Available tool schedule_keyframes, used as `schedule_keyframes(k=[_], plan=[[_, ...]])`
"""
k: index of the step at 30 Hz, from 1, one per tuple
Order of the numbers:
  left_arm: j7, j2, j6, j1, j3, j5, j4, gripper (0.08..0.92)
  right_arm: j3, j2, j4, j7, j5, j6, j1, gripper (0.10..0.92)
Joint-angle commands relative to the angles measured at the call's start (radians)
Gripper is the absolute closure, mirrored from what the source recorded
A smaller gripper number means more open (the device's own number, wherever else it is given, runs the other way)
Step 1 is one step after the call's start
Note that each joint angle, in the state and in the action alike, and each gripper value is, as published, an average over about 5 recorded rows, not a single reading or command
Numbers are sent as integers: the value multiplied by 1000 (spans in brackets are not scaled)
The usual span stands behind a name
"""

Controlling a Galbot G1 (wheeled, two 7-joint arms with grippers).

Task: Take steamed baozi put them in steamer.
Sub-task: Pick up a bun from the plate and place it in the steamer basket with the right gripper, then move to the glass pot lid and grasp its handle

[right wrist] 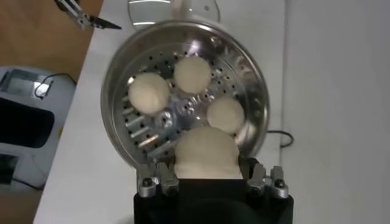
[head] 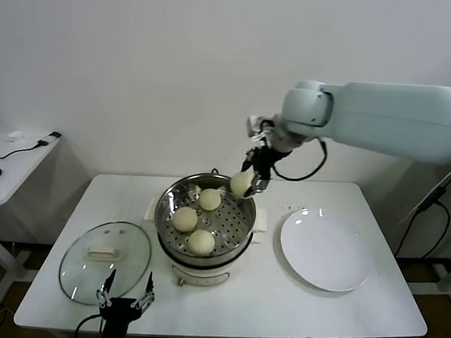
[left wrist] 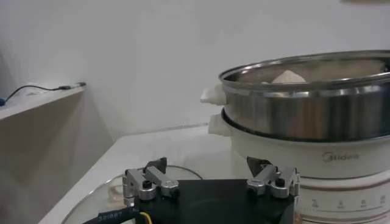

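**Fourth bun held above the steamer's far rim**

The white rectangular table carries everything shown. At its middle stands the round shiny steel steamer on its cream-white electric base, with a perforated tray inside; from my left wrist its steel wall rises just beyond my fingers. To my right of it lies a flat round white plate, near the steamer but apart from it. To my left lies a round glass lid with a pale handle, flat on the table, just beside the base.

My right arm reaches in from the right, and my right gripper hangs over the far right part of the steamer's rim. Its fingers are spread wide around one smooth cream-white steamed baozi, which sits between them above the tray. Three more steamed baozi rest on the perforated tray: one toward the back, one to my left, one at the front, each near its neighbours.

My left gripper waits low at the table's near edge, beside the lid, fingers spread wide and holding nothing.
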Motion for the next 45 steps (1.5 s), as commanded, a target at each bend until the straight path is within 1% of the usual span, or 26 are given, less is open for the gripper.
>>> schedule_keyframes(k=[1, 5, 10, 20, 25, 31, 34, 37, 40, 43, 45], plan=[[1, 1, 1, 2, -2, -2, 0, 177, -4, 118, 20, 115, 1, -103, -160, 338], [1, 0, 1, 2, -4, -3, 5, 177, 0, 108, -29, 126, -65, -109, -228, 338], [1, -3, 0, 2, -3, -3, 7, 177, 21, 90, -73, 133, -108, -108, -285, 338], [0, -5, 0, 0, -2, -3, 11, 177, 67, 82, -111, 146, -124, -102, -338, 338], [-2, -5, -1, 3, -4, -3, 9, 177, 78, 79, -119, 126, -122, -70, -339, 333], [-1, -6, 4, 6, -5, -3, -2, 177, 89, 52, -133, 49, -112, 16, -286, 223], [2, -6, 9, 7, -6, -3, -10, 177, 145, 11, -140, 38, -69, 48, -266, 205], [3, -4, 9, 7, -10, -4, -16, 177, 258, -55, -141, 80, 8, 52, -276, 203], [4, -1, 11, 4, -12, -8, -22, 177, 410, -126, -141, 165, 55, 60, -315, 203], [6, 1, 27, -3, -12, -14, -33, 177, 550, -193, -141, 279, 41, 88, -369, 202], [5, 1, 42, -9, -13, -15, -43, 177, 624, -244, -135, 343, -8, 107, -415, 203]])
